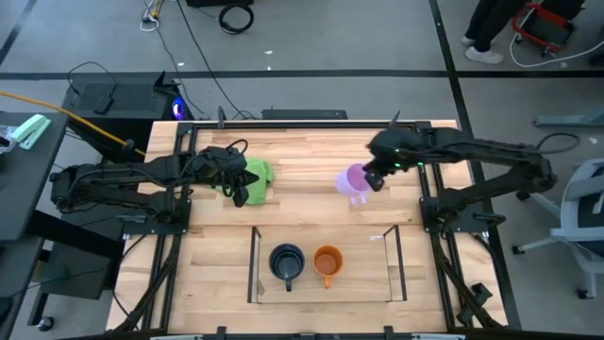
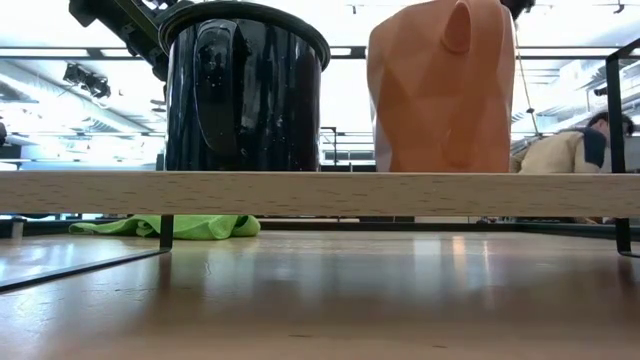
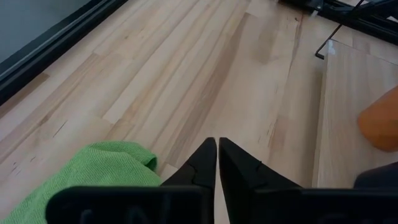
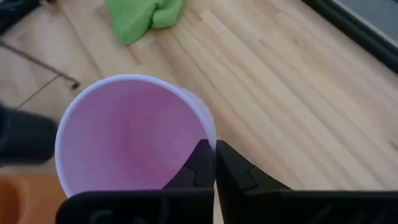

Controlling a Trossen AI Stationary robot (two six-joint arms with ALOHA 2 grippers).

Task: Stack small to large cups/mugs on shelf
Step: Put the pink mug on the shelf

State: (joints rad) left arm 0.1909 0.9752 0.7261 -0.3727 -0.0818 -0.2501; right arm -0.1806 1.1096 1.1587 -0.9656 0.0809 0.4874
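the table (image 1: 302, 184) is pale butcher-block wood with visible plank seams, and the shelf (image 1: 257, 269) at its near edge is a low rectangle with thin dark uprights, open sides and a light wooden floor. on that floor stand the glossy, round black mug (image 1: 286, 262) at the left and, just beside it, the matte orange mug (image 1: 327, 262); the low view alone shows the orange one's faceted, angular wall and the black one's shiny reflections. the light purple mug (image 1: 356, 182) is a smooth, round cup, far of the shelf and right of centre. the right hand (image 1: 376, 178) is clamped on its rim, and only the right wrist view shows how: the two dark fingers (image 4: 200, 163) pinch the thin wall, one inside and one outside. the left hand (image 1: 240, 194) is pressed together on nothing, at the crumpled, soft green cloth (image 1: 258, 174) at the table's left.
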